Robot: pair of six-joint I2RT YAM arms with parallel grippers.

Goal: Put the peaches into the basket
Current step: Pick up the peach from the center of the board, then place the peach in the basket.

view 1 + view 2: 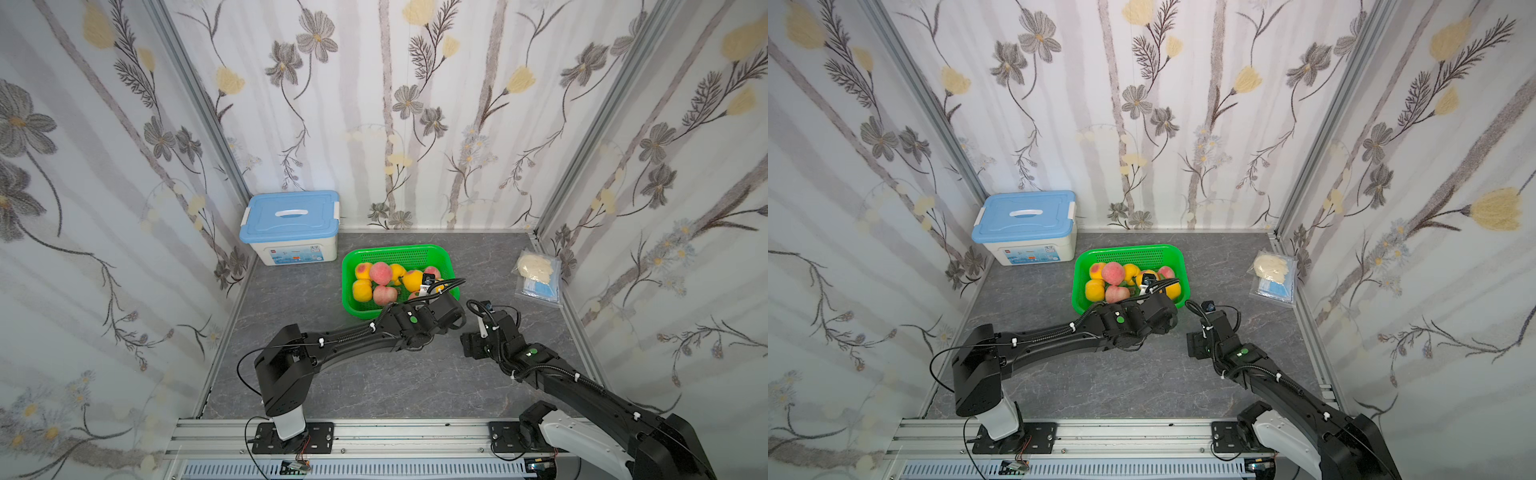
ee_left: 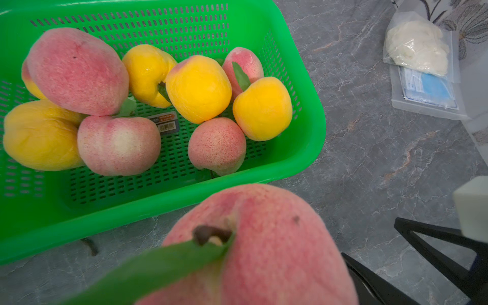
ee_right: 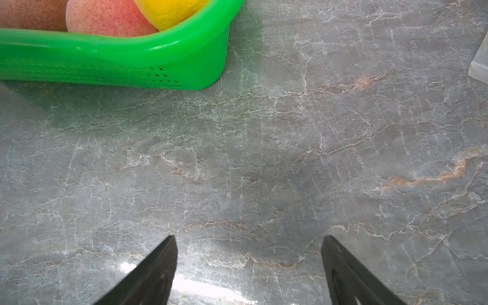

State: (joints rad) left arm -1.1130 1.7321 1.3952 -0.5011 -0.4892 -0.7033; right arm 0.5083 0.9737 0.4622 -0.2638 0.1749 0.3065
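Flowered wallpaper closes three sides, with a grey marbled table below.
Left arm: crosses frame centre and covers the lower right corner of the green basket in both top views. The fingers of the left gripper are hidden there.
Left wrist view only: pink peach gripped at frame bottom, just outside the rim, one finger visible.
Right gripper: fingers wide over bare table.
Storage box: blue lid, upper left of basket, print unreadable.
Basket contents: nine peaches.
Clear bag: right edge.
Barcode sticker: text illegible.
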